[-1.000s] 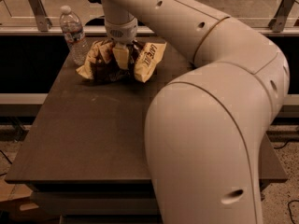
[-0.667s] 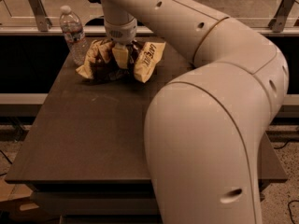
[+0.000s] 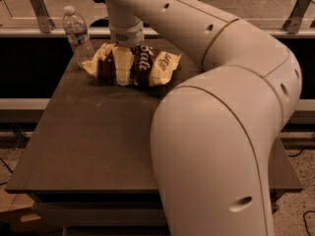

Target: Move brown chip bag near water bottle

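The brown chip bag point(image 3: 147, 63) lies on the dark table point(image 3: 98, 132) at its far left. It is crinkled, with cream-yellow ends and white script lettering. The water bottle point(image 3: 77, 33) stands upright just left of the bag, and the bag's left end almost touches its base. My gripper point(image 3: 122, 65) comes straight down from the arm's wrist point(image 3: 126, 31) onto the middle of the bag. Its fingers point(image 3: 123, 68) are open at the bag's middle. The bag rests on the table.
My large white arm point(image 3: 216, 132) fills the right half of the view and hides the table's right side. A rail with metal brackets point(image 3: 39, 4) runs behind the table. The table's front edge point(image 3: 74, 188) is near the bottom.
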Controlling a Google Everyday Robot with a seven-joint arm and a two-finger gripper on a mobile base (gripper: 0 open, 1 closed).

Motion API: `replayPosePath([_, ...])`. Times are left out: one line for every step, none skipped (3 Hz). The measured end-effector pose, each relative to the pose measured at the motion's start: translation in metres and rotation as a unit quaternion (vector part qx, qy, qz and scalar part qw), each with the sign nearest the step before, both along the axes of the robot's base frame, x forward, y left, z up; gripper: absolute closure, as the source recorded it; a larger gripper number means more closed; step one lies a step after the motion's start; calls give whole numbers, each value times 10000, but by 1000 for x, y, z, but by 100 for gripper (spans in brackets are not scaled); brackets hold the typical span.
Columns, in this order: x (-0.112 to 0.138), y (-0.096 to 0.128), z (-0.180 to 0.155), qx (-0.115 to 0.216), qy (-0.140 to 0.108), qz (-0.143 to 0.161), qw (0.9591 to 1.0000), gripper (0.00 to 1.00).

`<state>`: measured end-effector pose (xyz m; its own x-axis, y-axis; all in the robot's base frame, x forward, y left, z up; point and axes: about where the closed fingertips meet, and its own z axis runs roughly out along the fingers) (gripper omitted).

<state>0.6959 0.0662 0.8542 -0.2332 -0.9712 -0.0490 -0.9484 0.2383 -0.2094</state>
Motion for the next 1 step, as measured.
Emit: replayPosePath([0,0,0,0,0,0,10000,0])
